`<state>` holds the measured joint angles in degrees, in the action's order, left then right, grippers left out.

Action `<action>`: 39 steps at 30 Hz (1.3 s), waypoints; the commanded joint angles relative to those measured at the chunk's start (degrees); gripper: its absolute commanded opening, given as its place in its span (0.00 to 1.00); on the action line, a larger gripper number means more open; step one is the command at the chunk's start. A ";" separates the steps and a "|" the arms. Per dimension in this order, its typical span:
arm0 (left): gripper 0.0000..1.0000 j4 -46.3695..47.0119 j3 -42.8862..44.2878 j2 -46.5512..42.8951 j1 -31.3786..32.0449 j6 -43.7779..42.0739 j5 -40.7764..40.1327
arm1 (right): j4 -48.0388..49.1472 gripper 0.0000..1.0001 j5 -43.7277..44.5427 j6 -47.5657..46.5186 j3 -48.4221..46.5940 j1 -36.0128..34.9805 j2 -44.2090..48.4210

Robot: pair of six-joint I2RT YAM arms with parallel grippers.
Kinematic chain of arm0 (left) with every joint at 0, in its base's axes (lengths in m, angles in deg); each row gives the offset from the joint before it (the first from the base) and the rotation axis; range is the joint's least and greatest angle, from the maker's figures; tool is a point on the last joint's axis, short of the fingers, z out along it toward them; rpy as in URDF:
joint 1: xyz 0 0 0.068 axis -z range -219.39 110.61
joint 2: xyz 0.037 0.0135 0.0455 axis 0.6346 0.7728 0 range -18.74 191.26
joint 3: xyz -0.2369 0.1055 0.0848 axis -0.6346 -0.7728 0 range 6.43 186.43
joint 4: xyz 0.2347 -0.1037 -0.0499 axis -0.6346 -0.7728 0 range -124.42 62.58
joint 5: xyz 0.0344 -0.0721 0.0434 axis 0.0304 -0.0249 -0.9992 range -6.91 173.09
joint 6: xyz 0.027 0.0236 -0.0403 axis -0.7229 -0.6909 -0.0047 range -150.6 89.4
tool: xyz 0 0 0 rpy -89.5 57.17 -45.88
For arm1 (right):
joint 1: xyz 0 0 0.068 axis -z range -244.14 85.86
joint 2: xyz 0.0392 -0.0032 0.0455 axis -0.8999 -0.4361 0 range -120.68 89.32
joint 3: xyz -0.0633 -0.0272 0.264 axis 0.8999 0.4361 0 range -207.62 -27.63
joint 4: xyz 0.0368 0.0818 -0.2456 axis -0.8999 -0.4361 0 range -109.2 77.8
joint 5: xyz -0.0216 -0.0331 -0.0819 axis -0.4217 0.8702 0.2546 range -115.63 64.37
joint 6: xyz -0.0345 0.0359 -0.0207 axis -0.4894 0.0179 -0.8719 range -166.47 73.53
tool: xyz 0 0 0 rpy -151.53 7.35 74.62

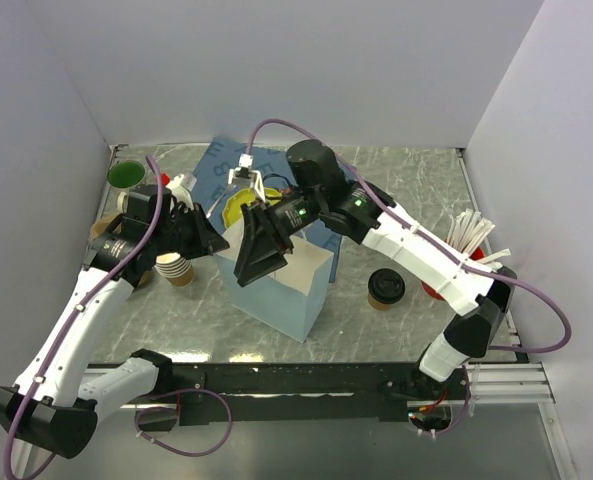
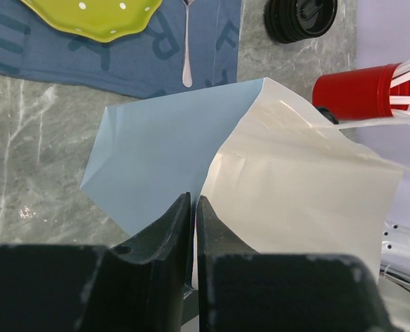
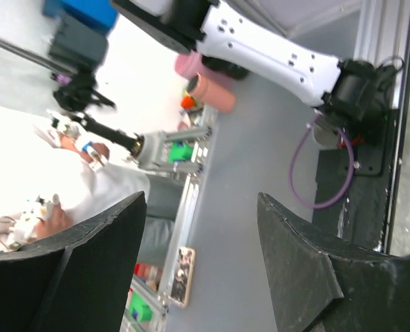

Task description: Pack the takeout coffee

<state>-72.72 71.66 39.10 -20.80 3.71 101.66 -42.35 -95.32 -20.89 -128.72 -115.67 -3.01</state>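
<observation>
Fingers (image 2: 180,221) on my left arm are pressed together on the near rim of the blue paper bag (image 1: 288,285). The left wrist view shows the thin wall pinched between them, with the cream lining spread beyond. I take that pinch to be there to hold the mouth up and stop the bag sliding on the worktop (image 1: 406,190).

My right gripper (image 1: 259,250) hangs over the bag's mouth with its fingers (image 3: 87,263) wide apart and nothing between them. Its wrist camera looks out past the table edge, so from there I cannot tell whether it touches the paper. My guess is that it is placed to help spread the opening.

The takeout coffee (image 1: 386,287) stands upright on the worktop, lid on. It is to the right of the bag and clear of it, just beside the red cup (image 1: 433,290) of straws, and neither arm holds it.

Packing is not yet begun. The right arm sits nearest the cup, so I would send it over while the left holds the bag. The risk I see is the light bag folding or tipping as the cup goes in.
</observation>
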 commanded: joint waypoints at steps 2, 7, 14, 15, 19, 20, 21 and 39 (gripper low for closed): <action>0.15 -0.84 -0.11 -1.07 0.22 2.78 1.03 | 24.49 0.73 -8.17 16.76 3.36 0.73 3.30; 0.16 -1.11 -0.02 -1.16 0.13 3.57 0.68 | 42.15 0.72 -10.55 31.67 6.70 0.64 2.95; 0.16 -3.39 0.33 -2.03 0.13 7.52 -0.02 | 52.70 0.70 -6.44 39.74 8.04 4.49 4.62; 0.17 -4.26 0.25 -2.29 0.13 8.14 -0.11 | 43.52 0.70 -3.81 36.76 6.72 5.20 5.14; 0.17 -5.76 -0.02 -4.05 0.13 10.34 0.15 | 19.51 0.72 8.41 17.71 0.04 8.10 6.64; 0.18 -6.20 0.33 -4.40 0.13 11.13 0.15 | 14.82 0.72 11.48 14.87 -3.37 8.46 6.64; 0.18 -6.90 0.60 -4.58 0.13 11.48 0.33 | 8.33 0.72 16.38 12.15 -5.66 9.16 6.38; 0.81 -33.28 25.83 11.94 -3.55 19.47 -54.85 | -41.05 0.72 78.30 0.53 -10.80 9.69 15.50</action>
<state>-97.53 96.62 46.29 -21.39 18.29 68.74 -77.71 -25.36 -17.57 -143.52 -106.12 6.74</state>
